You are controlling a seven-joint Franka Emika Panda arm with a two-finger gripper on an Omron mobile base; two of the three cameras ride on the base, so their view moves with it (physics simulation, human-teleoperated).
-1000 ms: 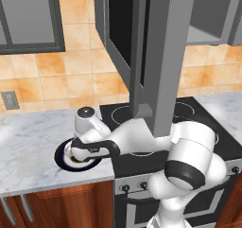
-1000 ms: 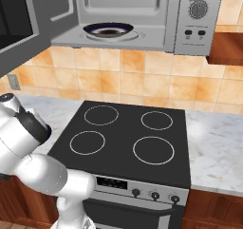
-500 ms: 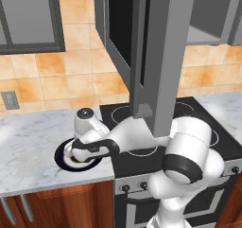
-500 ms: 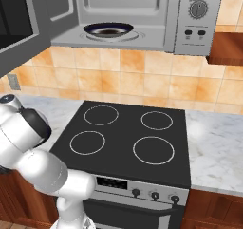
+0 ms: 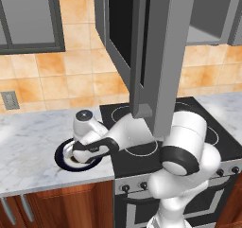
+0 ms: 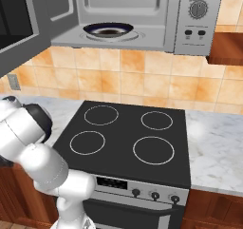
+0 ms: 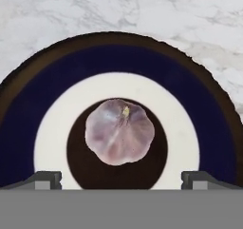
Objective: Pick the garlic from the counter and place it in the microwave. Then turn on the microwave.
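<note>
The garlic, a small pinkish-white bulb, lies in the dark centre of a round dark-blue plate with a white ring. My gripper hangs straight above it, open, with one fingertip on each side and nothing between them. In the left base view the gripper points down over the plate on the marble counter. The microwave hangs above the stove with its door swung open.
A dark bowl-like dish sits inside the microwave. The black four-ring stovetop lies right of the plate, with more marble counter beyond it. A glass-fronted wall cabinet hangs at the upper left.
The hand has sunk slightly toward the plate. The gripper stays open and the garlic has not moved.
</note>
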